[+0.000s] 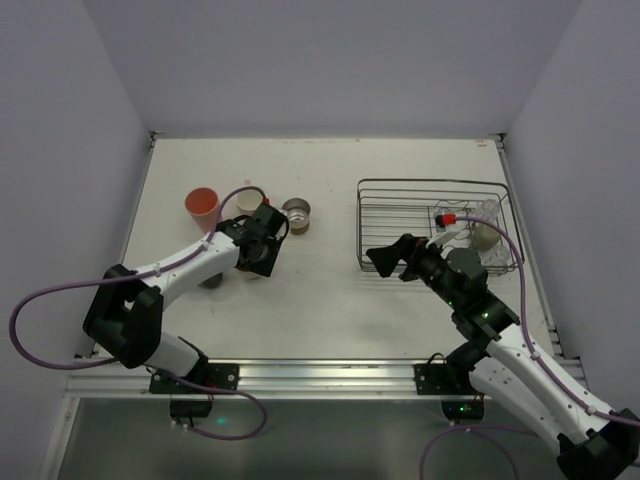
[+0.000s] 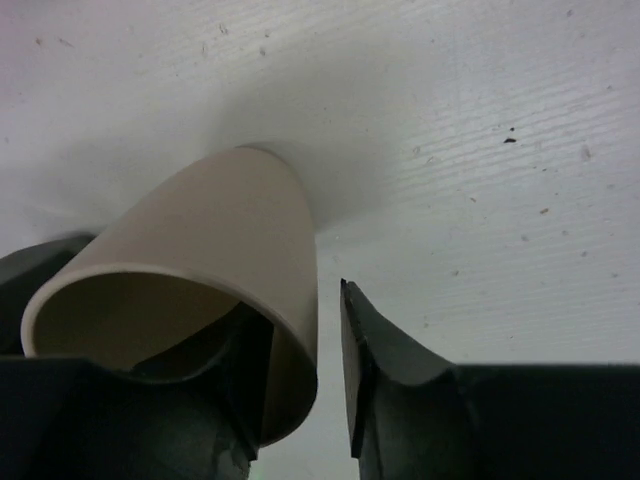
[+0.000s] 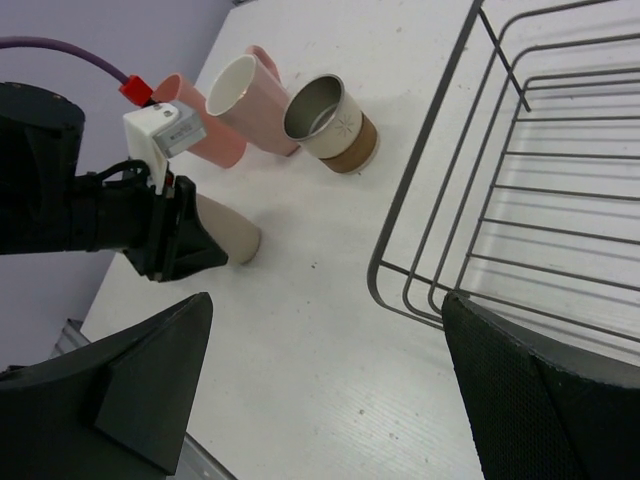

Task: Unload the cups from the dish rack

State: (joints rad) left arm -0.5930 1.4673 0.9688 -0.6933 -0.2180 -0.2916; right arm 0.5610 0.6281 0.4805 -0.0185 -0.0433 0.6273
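Two grippers are hanging low over the white table. The left gripper is straddling the wall of the beige cup, one finger inside and the other just off the outside, jaws parted, not pinching; the cup is resting on the table. The right gripper is hovering spread wide and empty at the dish rack's near left corner. Farther back, the salmon-orange cup, pale pink cup and metal cup are standing together left of the rack, while a clear cup and an olive-grey mug are sitting in its right end.
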